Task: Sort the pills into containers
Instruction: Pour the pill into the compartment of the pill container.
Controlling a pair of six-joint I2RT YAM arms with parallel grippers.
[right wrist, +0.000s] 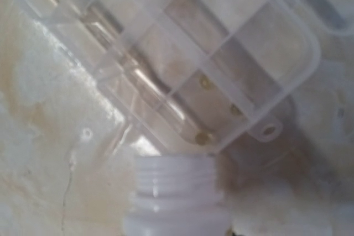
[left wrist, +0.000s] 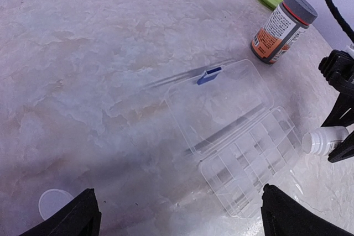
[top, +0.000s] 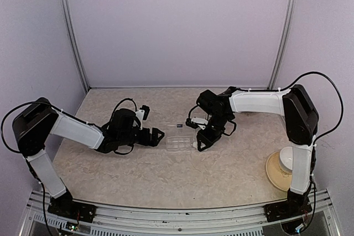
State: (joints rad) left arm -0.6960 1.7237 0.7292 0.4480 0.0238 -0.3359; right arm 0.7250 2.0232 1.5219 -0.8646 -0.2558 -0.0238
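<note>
From above, the clear pill box lies open on the table, between the two arms. The left gripper is just beside its left end and the right gripper is at its right end.

In the left wrist view, the left fingers stand wide apart with nothing between them. The right claw is clamped on a white bottle, just beside the compartments.

In the right wrist view, the bottle's open mouth points at a corner compartment holding three small yellowish dots. I cannot tell if they are pills.
</note>
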